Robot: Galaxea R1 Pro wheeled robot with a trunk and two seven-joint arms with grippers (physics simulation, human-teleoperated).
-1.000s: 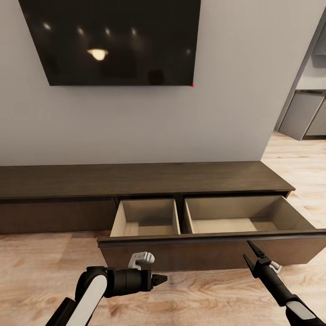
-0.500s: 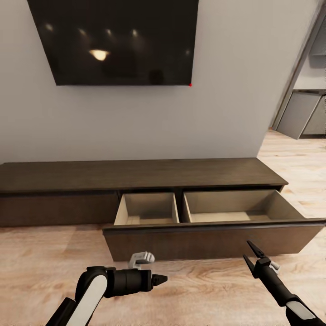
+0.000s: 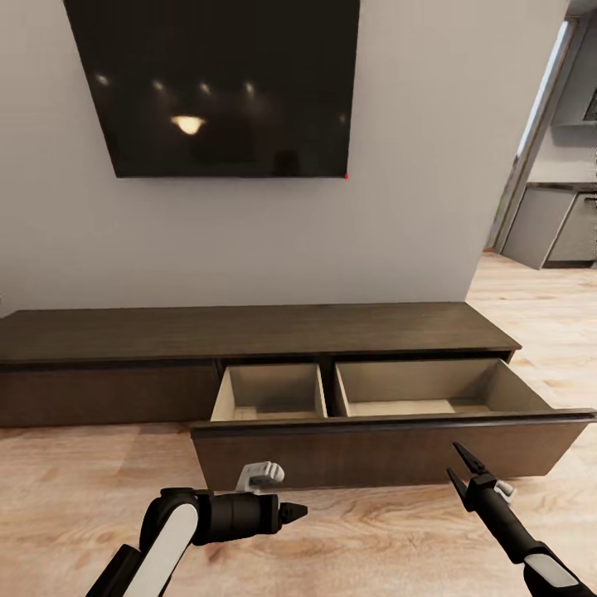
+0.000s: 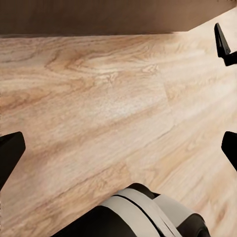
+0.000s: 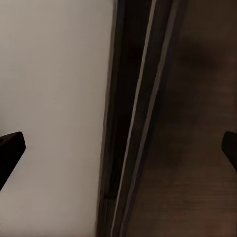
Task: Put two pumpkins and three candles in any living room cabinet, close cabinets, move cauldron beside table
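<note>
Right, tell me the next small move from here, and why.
Probably turn away to fetch a pumpkin or candle: the long dark brown wood TV cabinet has its wide drawer pulled out, both beige compartments look empty, and the left gripper and right gripper hold nothing.

We face the cabinet (image 3: 249, 332), set against the wall under the TV (image 3: 215, 83). Its drawer (image 3: 390, 448) stands pulled out before us, with the kitchen (image 3: 555, 224) behind on the right.
</note>
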